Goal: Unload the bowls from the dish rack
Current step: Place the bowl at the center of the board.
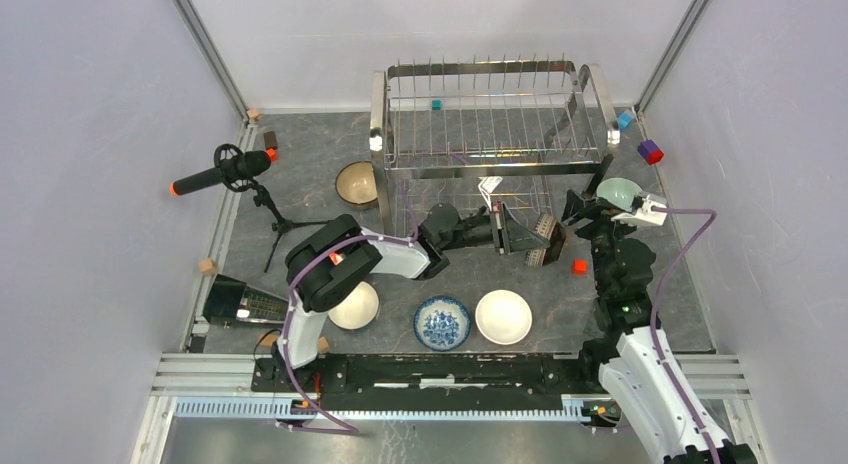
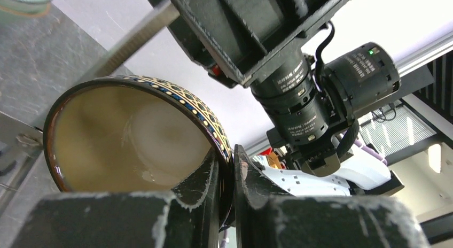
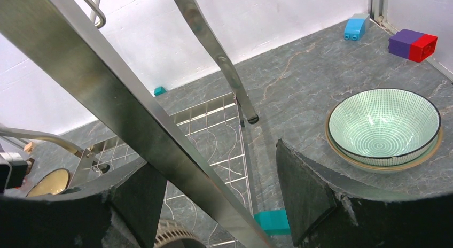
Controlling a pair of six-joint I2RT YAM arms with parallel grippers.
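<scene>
Left pincer [image 2: 227, 168]: nearly closed, its black fingers pinch the rim of the tan bowl [image 2: 128, 141], one inside and one outside.
Tan bowl: lies at 10 o'clock from the fingertips, tipped on its side. It has a glossy beige inside, a dark rim and a blue-and-gold lattice band outside.
Right pincer [image 3: 219, 194]: spread wide and holding nothing. A flat steel bar of the dish rack [image 3: 133, 119] crosses the gap.
Pale green bowl [image 3: 383, 125]: upright at 2 o'clock from the right pincer, finely ribbed and dark-rimmed, with a tan rim showing beneath it.
Dish rack: chrome wire, at 12 o'clock on the grey marbled table [image 1: 300, 184].
Row at 6 o'clock: white bowl [image 1: 503, 316], blue-and-white bowl [image 1: 442, 322], second white bowl [image 1: 355, 306].
Beige bowl [image 1: 357, 182]: at 10 o'clock, by the rack's left leg.
</scene>
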